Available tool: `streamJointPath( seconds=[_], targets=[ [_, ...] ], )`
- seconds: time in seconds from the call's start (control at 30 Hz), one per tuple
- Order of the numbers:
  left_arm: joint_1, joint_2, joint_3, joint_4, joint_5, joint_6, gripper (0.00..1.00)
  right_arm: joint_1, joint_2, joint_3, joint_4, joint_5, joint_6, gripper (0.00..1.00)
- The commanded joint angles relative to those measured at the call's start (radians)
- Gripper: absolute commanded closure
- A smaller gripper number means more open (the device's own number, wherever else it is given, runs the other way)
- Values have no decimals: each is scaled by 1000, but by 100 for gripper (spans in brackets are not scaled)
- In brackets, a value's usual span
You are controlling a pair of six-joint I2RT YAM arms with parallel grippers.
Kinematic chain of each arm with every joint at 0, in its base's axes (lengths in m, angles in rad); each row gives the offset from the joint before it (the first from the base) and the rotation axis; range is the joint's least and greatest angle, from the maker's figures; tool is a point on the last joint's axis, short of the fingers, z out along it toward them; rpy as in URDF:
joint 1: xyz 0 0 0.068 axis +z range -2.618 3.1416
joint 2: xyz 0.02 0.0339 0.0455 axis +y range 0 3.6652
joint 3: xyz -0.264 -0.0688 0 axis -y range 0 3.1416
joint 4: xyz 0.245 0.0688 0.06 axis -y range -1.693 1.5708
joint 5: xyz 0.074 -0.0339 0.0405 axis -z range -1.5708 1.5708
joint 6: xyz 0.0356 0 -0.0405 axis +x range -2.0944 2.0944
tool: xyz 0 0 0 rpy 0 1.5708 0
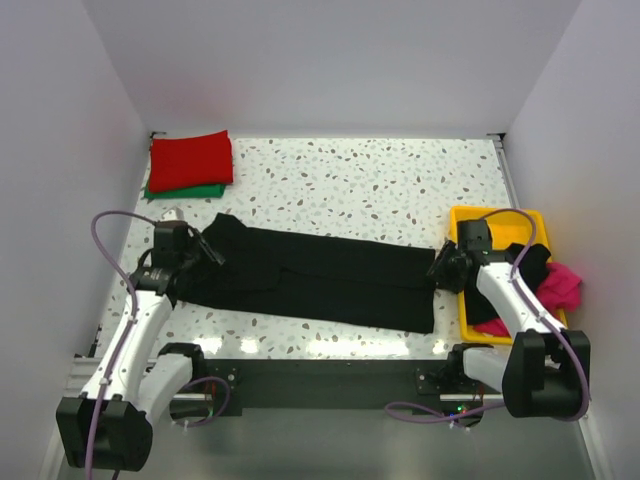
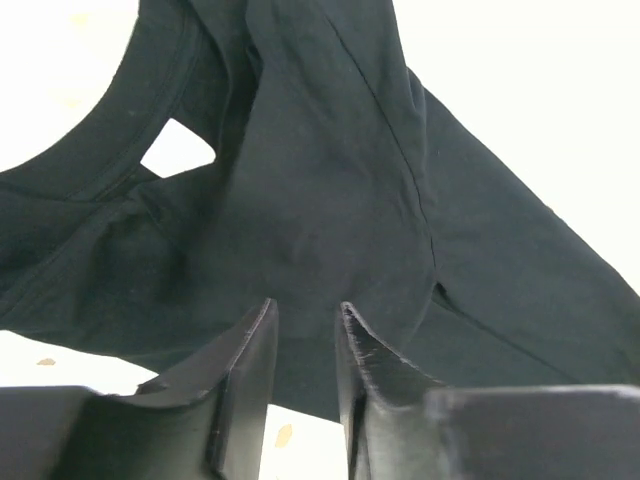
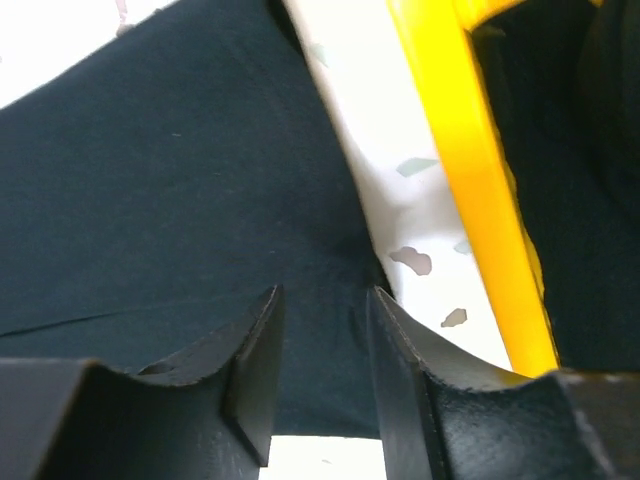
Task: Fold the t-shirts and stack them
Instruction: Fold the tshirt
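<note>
green t-shirt (image 1: 188, 190) mostly hidden under red t-shirt (image 1: 190, 160)

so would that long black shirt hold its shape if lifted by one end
Probably not: the black t-shirt lies flat in a long strip with soft creases along it, so a lifted end would likely sag. It looks thin, so probably light. Pushed, it would likely bunch rather than slide whole across the table.
</note>
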Motion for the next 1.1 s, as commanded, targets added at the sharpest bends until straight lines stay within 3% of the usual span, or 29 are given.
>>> streamJointPath(
  seconds=[0.0,0.13,0.3,0.57,0.8,1.07],
  targets=[
    [7,-32,45,-23,-55,-37,62,1,-26,63,0,-29,-45,57],
    [7,-11,78,-6,-57,-30,62,45,13,101,48,-32,-56,56],
    [-11,74,79,125,-30,-99,73,206,138,211,91,98,-44,55],
    [-208,396,110,225,-182,-303,88,346,401,316,140,199,-74,56],
    [-209,534,76,271,-262,-378,91,351,405,209,194,187,-47,56],
    [-231,830,199,305,-270,-391,96,351,342,78,269,94,13,56]
  ],
)
